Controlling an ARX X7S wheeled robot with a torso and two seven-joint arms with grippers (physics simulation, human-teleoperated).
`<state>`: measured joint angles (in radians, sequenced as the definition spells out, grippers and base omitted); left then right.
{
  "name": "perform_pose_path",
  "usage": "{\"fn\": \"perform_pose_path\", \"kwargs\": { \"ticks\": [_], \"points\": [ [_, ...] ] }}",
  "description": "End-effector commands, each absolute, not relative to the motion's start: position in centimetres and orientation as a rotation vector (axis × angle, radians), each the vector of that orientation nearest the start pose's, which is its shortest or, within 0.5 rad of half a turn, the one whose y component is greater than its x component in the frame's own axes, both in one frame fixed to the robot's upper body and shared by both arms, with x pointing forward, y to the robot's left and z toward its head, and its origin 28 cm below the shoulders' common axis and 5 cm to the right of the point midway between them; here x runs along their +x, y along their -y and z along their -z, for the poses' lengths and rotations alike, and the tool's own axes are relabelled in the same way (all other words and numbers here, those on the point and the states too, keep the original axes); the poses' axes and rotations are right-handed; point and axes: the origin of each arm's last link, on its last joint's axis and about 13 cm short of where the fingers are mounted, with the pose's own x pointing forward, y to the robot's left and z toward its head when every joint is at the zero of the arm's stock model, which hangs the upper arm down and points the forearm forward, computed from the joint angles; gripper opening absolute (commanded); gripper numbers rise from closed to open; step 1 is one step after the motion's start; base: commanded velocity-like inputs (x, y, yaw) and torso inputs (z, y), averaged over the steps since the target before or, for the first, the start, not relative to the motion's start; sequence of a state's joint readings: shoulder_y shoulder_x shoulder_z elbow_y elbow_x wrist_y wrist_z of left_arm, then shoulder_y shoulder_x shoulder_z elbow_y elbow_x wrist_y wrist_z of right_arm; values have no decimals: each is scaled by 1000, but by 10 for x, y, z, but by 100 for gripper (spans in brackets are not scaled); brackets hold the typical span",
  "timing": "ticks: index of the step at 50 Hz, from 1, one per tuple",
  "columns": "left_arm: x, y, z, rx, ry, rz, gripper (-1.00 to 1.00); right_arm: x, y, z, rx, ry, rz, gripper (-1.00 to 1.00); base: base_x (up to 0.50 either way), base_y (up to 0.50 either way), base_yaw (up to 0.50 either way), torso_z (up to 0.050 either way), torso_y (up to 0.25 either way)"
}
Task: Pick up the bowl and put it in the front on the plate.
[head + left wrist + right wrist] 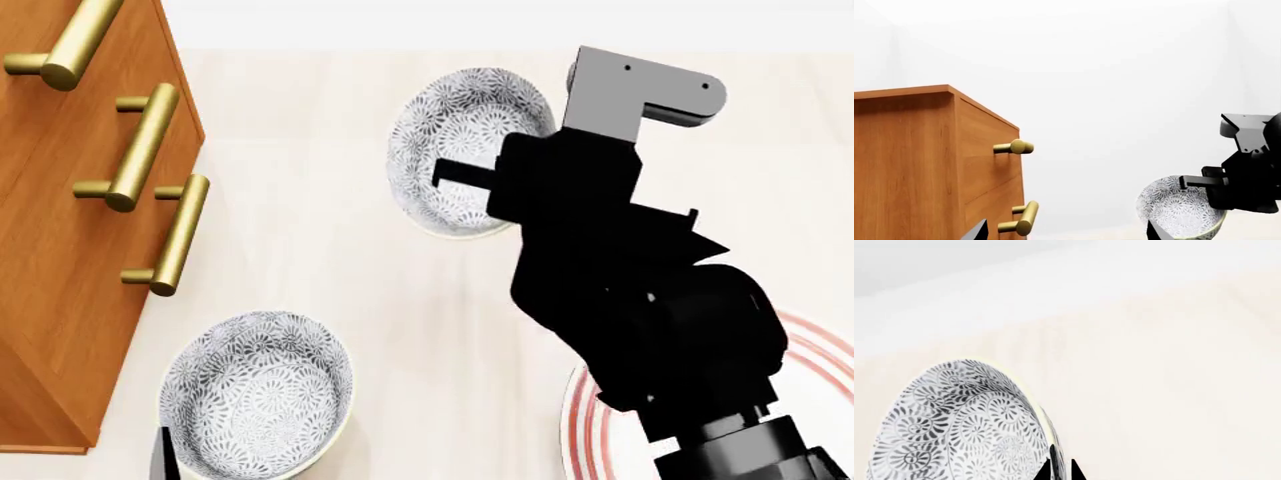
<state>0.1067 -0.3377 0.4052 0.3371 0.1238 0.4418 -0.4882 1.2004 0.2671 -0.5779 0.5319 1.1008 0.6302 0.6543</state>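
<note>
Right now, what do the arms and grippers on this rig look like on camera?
The right arm is glossy black and blocky, with angular faceted housings. The right gripper ends in thin black pointed fingertips. The left gripper shows only two black pointed tips. No cables or markings show.

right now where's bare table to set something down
Bare table lies between the near bowl, the held bowl and the drawers. The plate side is crowded: the right arm covers it.
</note>
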Motion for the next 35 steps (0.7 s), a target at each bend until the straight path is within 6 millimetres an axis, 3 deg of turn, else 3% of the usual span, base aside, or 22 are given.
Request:
{"fn": "perform_pose_path", "kwargs": {
  "ticks": [1,16,35],
  "points": [
    [166,-183,-78,97,648,62,100,374,96,-244,192,-228,111,-100,0,0,0,0,0],
    [166,-182,-77,99,642,64,100,343,133,-265,176,-144,119,-100,0,0,0,0,0],
    [167,-180,-76,96,626,72,100,287,181,-284,86,-24,114,-100,0,0,0,0,0]
  ]
}}
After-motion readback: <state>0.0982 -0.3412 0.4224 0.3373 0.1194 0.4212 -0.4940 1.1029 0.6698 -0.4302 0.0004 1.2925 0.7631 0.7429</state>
